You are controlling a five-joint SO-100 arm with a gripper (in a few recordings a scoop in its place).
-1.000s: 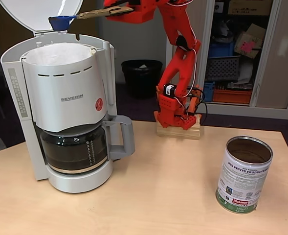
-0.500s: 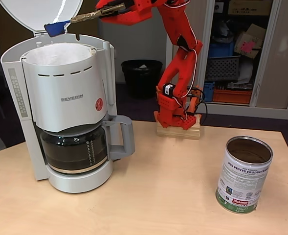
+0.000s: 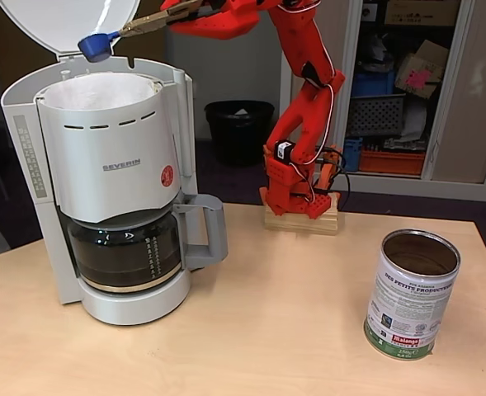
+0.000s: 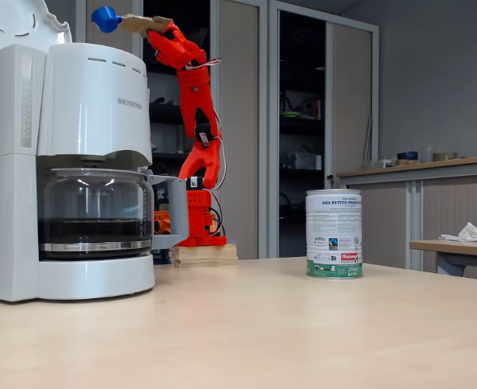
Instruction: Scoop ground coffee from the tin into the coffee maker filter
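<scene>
The bench carries the white Severin coffee maker at left of a fixed view, lid hinged up, and the tin well apart at right, open-topped, w/ nothing near it. The orange arm reaches from its wood base up and over toward the machine. The paper filter lines the basket, its rim showing just above the white housing. The tool is pinching the tan handle of the small blue scoop; the scoop sits above the filter's back edge, close to the raised lid, bowl tipped so its mouth faces partly sideways/down. Ground coffee isn't visible at this size, so can't tell if any is left in the bowl. Main risks, as a guess: the scoop is near the rim, not the centre, so powder tipped here may land on the back ledge or btwn filter and lid hinge instead of inside; the bowl could knock the lid or drag the paper cone inward and fold it; the thin handle could twist in the pinch and dump early.
</scene>
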